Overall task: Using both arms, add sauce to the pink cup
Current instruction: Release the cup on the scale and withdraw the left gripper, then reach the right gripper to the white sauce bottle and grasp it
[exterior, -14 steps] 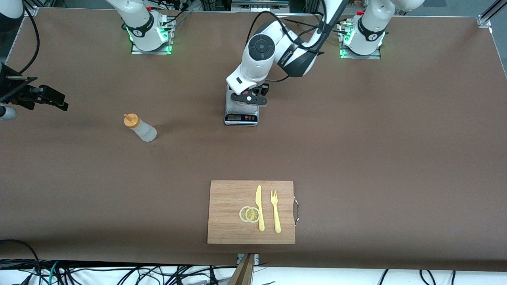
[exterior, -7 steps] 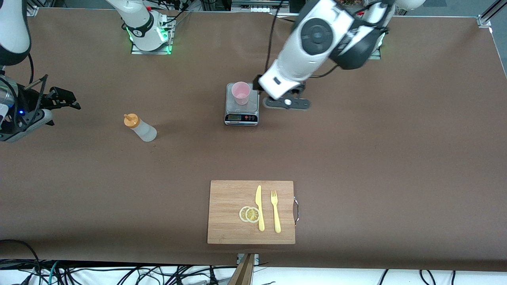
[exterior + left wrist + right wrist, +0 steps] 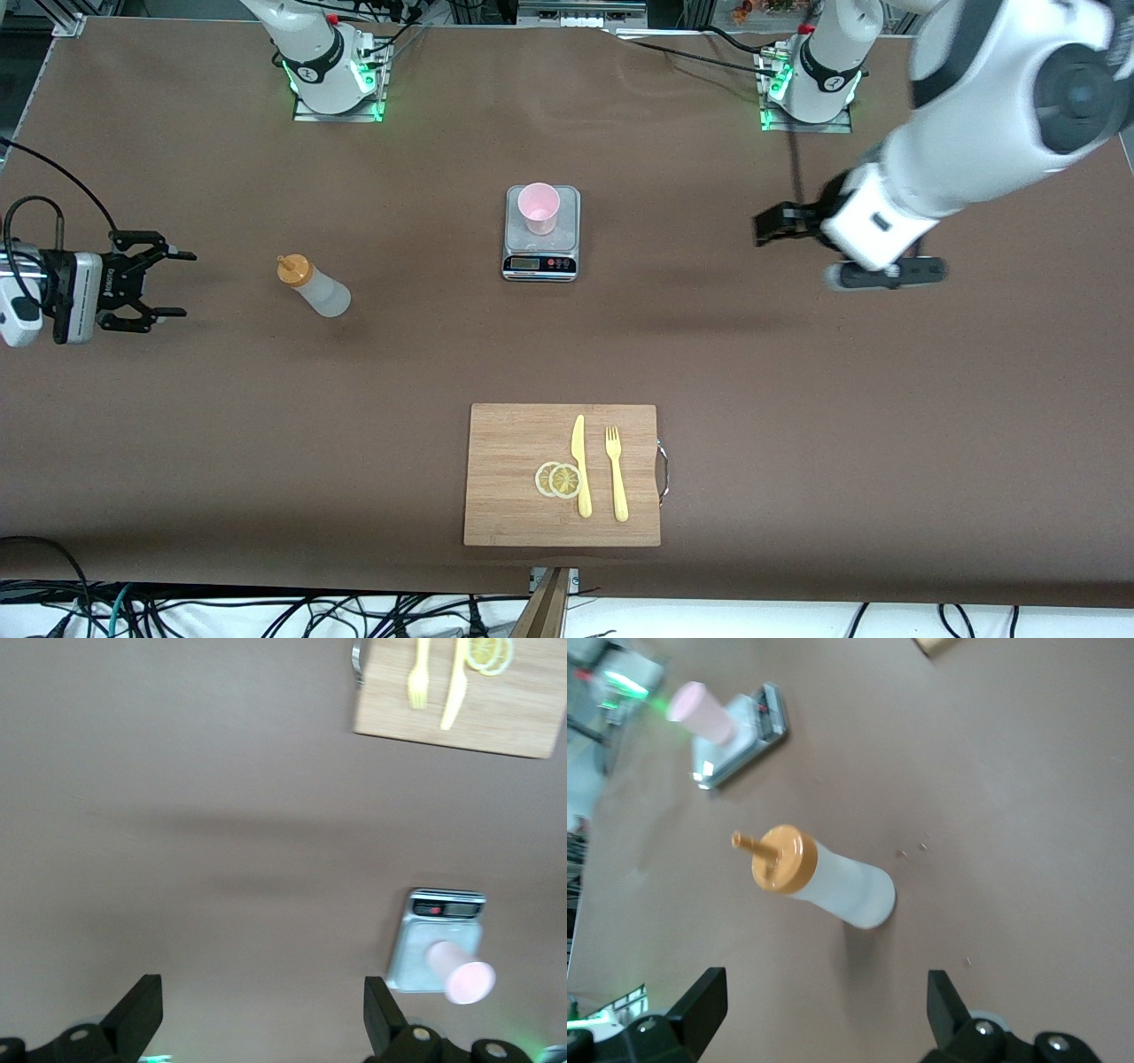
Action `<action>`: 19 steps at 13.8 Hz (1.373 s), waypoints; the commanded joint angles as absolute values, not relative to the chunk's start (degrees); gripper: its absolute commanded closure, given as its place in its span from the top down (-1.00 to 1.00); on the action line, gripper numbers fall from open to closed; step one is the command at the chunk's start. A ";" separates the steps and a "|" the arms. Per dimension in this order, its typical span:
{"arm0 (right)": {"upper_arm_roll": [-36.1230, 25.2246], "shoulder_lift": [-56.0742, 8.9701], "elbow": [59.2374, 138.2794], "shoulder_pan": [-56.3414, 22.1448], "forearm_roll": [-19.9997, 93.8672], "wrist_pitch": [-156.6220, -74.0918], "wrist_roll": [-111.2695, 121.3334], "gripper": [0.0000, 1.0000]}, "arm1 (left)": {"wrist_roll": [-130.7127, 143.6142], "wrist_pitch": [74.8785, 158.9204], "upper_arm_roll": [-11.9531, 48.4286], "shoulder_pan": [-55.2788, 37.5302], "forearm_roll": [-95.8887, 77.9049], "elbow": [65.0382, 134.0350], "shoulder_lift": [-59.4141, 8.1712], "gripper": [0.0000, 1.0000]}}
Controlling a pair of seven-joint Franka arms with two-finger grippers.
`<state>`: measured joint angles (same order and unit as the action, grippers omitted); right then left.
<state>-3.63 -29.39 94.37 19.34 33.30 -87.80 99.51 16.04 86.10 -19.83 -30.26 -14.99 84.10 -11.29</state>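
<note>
The pink cup [image 3: 539, 207] stands upright on a small kitchen scale [image 3: 541, 257] in the middle of the table; it also shows in the left wrist view [image 3: 462, 974] and the right wrist view [image 3: 702, 711]. The sauce bottle [image 3: 316, 286], whitish with an orange nozzle cap, stands toward the right arm's end [image 3: 824, 881]. My right gripper [image 3: 182, 284] [image 3: 824, 983] is open and empty, beside the bottle with a gap between them. My left gripper [image 3: 886, 275] [image 3: 261, 992] hangs open and empty over bare table toward the left arm's end.
A wooden cutting board [image 3: 505, 514] lies nearer to the front camera than the scale. On it are a yellow knife [image 3: 580, 465], a yellow fork [image 3: 617, 474] and two lemon slices [image 3: 558, 479]. Brown tabletop lies between the bottle, scale and board.
My left arm swung from over the scale toward its own end of the table, uncovering the pink cup. My right gripper came in from the table's edge and levelled toward the bottle.
</note>
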 commanded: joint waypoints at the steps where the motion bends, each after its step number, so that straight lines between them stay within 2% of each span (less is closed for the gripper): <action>1: -3.08 -35.84 92.72 22.14 39.18 -83.24 111.84 1.00 | 8.55 83.59 -18.63 -24.37 -11.87 83.94 -9.85 1.00; 3: -3.08 -39.97 92.72 22.76 42.78 -80.87 119.32 1.00 | 3.28 83.15 -17.24 -19.98 -9.33 84.02 -9.23 1.00; 6: -2.82 -45.51 92.37 22.76 47.44 -78.84 127.07 1.00 | -3.33 82.36 -9.96 -11.11 -3.36 84.20 -8.18 1.00; 10: -1.24 -49.38 92.29 22.32 51.58 -78.84 131.21 1.00 | -3.96 79.90 -3.97 -4.49 -0.62 84.73 -6.51 1.00; 13: 3.06 -54.30 90.27 22.59 52.73 -77.88 135.16 1.00 | -3.96 78.93 -2.55 -3.52 -0.35 86.04 -5.10 1.00; 19: 4.31 -55.46 87.37 19.61 52.82 -77.43 137.46 1.00 | -4.13 78.93 -2.02 -2.37 -0.62 87.19 -5.53 1.00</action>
<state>3.96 -54.71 90.13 20.99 51.93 -78.65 137.54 -2.76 78.85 -3.27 -3.47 -2.14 85.96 -6.49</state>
